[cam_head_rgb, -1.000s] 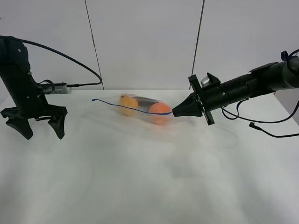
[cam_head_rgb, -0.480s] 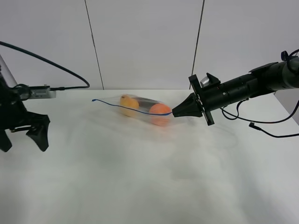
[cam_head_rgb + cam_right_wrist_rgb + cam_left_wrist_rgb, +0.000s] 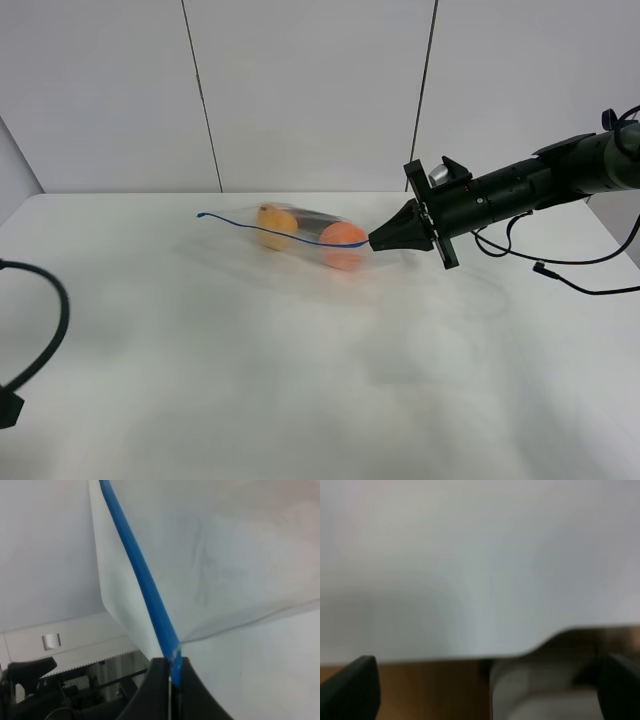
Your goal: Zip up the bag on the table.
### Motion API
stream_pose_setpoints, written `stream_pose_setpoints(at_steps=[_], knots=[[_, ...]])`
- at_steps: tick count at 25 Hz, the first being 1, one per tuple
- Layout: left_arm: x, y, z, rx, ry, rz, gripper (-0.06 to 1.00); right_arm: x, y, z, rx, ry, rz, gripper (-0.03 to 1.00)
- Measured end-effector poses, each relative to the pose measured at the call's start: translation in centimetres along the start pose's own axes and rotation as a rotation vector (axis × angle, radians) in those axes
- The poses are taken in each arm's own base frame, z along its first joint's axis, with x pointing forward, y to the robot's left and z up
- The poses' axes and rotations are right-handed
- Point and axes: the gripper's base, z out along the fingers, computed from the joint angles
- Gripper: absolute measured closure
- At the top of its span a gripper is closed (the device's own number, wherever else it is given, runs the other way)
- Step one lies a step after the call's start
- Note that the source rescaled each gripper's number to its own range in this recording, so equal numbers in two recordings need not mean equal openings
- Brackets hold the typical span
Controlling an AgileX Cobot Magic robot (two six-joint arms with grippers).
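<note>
While the white worktop lay bare at the near side, only a black cable curled in at its left edge in the high view. That arm's gripper was out of the high view. In its own wrist view, the left gripper showed two dark tips far apart from each other, so its jaws were apart and held nothing. They hung past a rounded corner of the worktop, with brown floor under them, though that view was blurry.

Farther back, near the middle of the worktop, lay the bag. It was clear and floppy, and two orange fruits showed through it, side by side. A thin blue zip strip ran along its top edge, from a loose end on the left to the right end.

At that right end, the right gripper had its jaws clamped together on the zip strip. Its wrist view showed the blue strip going down between the two black tips, pinched tight.
</note>
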Motion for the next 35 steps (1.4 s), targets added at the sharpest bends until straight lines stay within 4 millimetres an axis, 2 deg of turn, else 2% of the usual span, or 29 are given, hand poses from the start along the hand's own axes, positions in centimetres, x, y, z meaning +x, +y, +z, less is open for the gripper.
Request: stream_pose_setpoints(at_steps=[4,9,11,13,15,17,19,20,23,27,32,35], knots=[[2.8,-0.2,-2.2,-0.006,-0.195,0.007,-0.06,0.0,0.0,0.0,0.0,0.0,0.0,0.97],[5.5,-0.3,-4.5,-0.013,-0.425,0.015,-0.06,0.0,0.0,0.0,0.001,-0.002,0.0,0.96],[6.6,-0.4,-5.3,-0.015,-0.515,0.019,-0.06,0.0,0.0,0.0,0.001,-0.002,0.0,0.93],[7.6,-0.5,-5.8,-0.018,-0.588,0.021,-0.06,0.0,0.0,0.0,0.003,-0.001,-0.001,0.8],[8.0,-0.5,-6.0,-0.017,-0.615,0.022,-0.06,0.0,-0.1,0.0,0.008,0.004,-0.003,0.56],[8.1,-0.5,-6.1,-0.018,-0.619,0.022,-0.06,0.2,-0.1,-0.1,0.026,0.015,-0.017,0.24],[8.1,-0.5,-6.1,-0.017,-0.62,0.021,-0.06,0.3,0.1,-0.6,0.091,0.039,-0.063,0.07],[8.1,-0.5,-6.1,-0.017,-0.62,0.021,-0.06,0.2,0.6,-1.0,0.133,0.046,-0.086,0.03],[8.1,-0.5,-6.1,-0.017,-0.62,0.02,-0.06,-0.7,1.8,-3.2,0.357,0.044,-0.164,-0.02],[8.1,-0.5,-6.1,-0.017,-0.62,0.02,-0.06,-2.4,3.1,-6.6,0.675,-0.036,-0.201,-0.02],[8.1,-0.5,-6.1,-0.017,-0.62,0.02,-0.06,-2.9,2.5,-9.0,0.951,-0.041,-0.21,-0.03],[8.1,-0.5,-6.1,-0.017,-0.62,0.02,-0.06,-2.6,2.1,-9.4,1.014,-0.002,-0.203,-0.03]])
